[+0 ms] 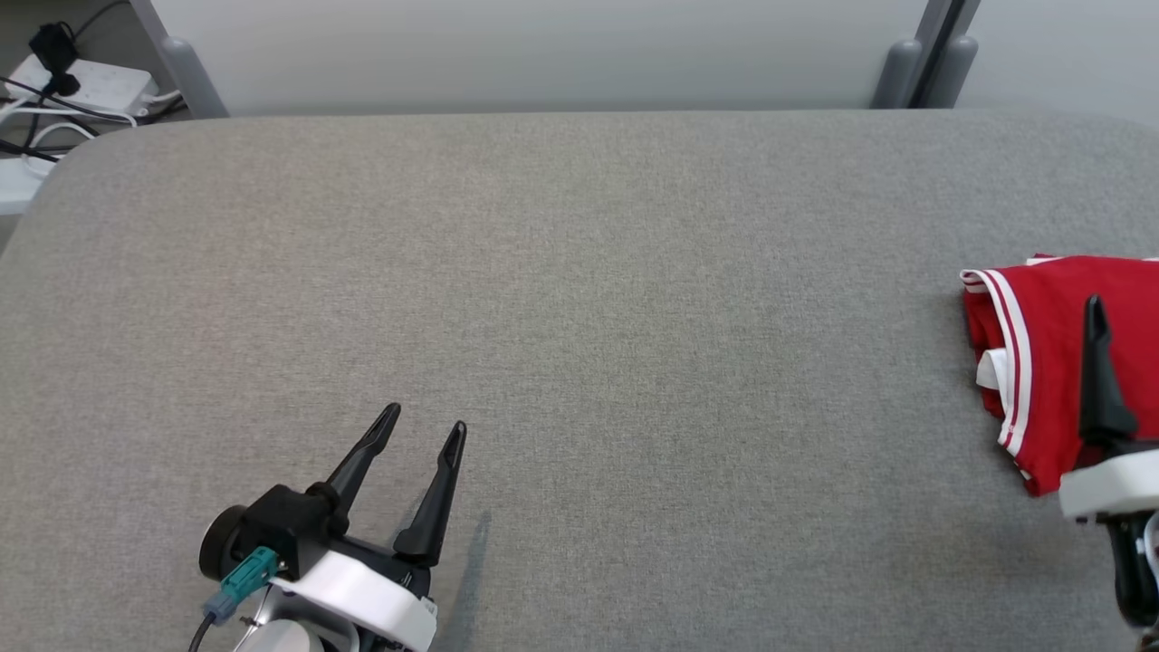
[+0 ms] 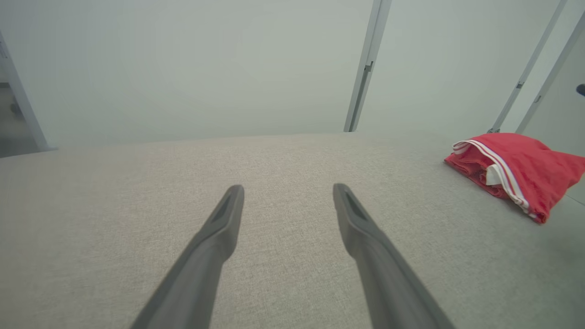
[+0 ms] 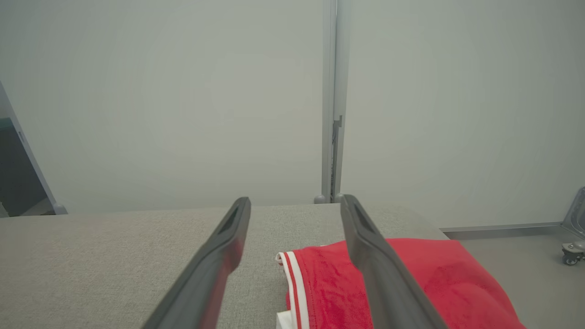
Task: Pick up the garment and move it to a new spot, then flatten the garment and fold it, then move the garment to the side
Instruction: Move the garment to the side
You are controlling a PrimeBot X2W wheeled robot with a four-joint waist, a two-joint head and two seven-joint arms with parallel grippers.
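Table (image 1: 579, 317) top: grey woven cloth, matt, faintly rough. Garment (image 1: 1050, 344): soft red cloth, matt, with a white-banded edge. Left gripper (image 1: 426, 417) and right gripper (image 3: 295, 199): fingers of dark, smooth, matt plastic; left wrist shell (image 1: 362, 598) white, smooth, slightly glossy.

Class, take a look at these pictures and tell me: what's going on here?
A two-armed robot works at a grey cloth-covered table. A red garment with white trim lies bundled, seemingly folded, near the table's right edge. The right gripper is poised over it, jaws open, gripping nothing. The left gripper, jaws also open, is over bare table on the left.
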